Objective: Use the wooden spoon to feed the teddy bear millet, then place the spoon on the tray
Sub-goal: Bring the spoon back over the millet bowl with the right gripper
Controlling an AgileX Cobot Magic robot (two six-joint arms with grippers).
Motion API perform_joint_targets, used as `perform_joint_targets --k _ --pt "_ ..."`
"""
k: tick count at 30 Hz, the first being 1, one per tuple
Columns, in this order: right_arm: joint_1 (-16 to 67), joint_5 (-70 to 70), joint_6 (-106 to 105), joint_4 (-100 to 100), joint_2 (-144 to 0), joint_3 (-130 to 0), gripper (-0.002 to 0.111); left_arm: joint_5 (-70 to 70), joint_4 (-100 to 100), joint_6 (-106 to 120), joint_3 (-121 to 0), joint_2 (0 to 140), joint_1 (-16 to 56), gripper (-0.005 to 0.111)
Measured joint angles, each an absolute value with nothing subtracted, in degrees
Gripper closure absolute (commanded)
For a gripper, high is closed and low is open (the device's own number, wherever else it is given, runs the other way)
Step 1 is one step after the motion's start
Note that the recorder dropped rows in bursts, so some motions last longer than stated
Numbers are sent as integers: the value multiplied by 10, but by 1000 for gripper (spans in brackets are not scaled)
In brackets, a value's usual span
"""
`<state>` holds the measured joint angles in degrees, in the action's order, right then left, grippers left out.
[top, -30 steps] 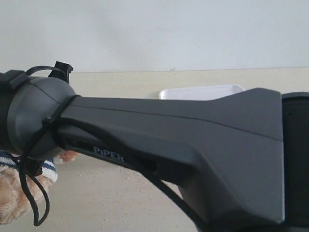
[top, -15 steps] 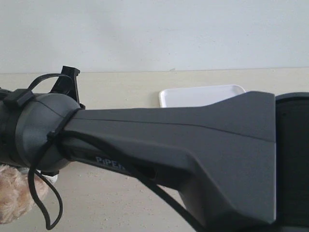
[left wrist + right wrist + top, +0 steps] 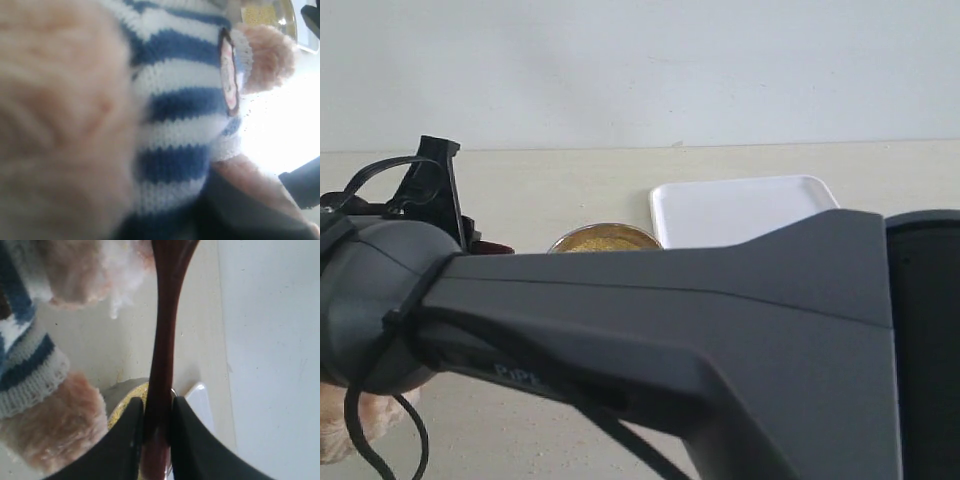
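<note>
Right arm (image 3: 720,320): nearest thing in the exterior view. It fills the foreground from 3 o'clock across to 9 o'clock and hides most of the table (image 3: 570,180).
Right gripper (image 3: 157,402): clamped on the handle of the wooden spoon (image 3: 162,330), with a finger pressed against each side.
Left gripper: its camera is pressed up against the bear. No finger can be made out for certain, so I cannot tell whether it is grasping anything.
Spoon location: held in the air above the table, to the left of the bowl, with its far end beside the bear's pale muzzle.
Spoon axis: the long axis runs straight out from the jaws. The handle end is in the grip and the bowl end points away from the wrist toward the bear's face. The tip is cut off by the frame, so any load is unseen.
Teddy bear (image 3: 175,125): at 8 o'clock from the bowl, striped shirt and crest badge facing the left camera.
Millet (image 3: 603,238): heaped in the steel bowl (image 3: 286,20), beyond the arm.
Tray (image 3: 740,210): white and bare, at 2 o'clock from the bowl and just beside it.
Step in hand: probably the feeding, with the spoon offered at the muzzle.
Next move: likely to finish at the mouth, then swing the spoon toward 2 o'clock, lower it flat onto the tray and let go.
</note>
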<state>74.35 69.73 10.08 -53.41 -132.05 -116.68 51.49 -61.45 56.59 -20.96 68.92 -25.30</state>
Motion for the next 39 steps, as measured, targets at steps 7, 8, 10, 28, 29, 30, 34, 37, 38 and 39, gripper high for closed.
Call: perform_joint_targets --k 7,8,10,28,29,30,34,37,38,39 --pt "738 697 105 -524 -1277 -1166 108 515 -614 566 -210 689 -253 99" --pt "735 696 102 -514 -1269 -1166 108 515 -614 566 -210 689 -253 99" --pt "722 696 90 -484 -1256 -1166 108 515 -614 566 -210 689 -253 99" --pt "594 698 34 -420 -1160 -947 108 514 -614 566 -210 689 -253 99" --pt "594 698 34 -439 -1148 -915 108 514 -614 566 -210 689 -253 99" --pt "594 700 34 -459 -1139 -891 108 514 -614 566 -210 689 -253 99" --pt "594 701 26 -512 -1135 -852 108 514 -614 566 -210 689 -253 99" --pt "594 700 15 -522 -1135 -832 108 514 -614 566 -210 689 -253 99" --pt "594 700 10 -526 -1135 -825 108 514 -614 566 -210 689 -253 99" --pt "594 700 8 -530 -1135 -821 108 514 -614 566 -210 689 -253 99"
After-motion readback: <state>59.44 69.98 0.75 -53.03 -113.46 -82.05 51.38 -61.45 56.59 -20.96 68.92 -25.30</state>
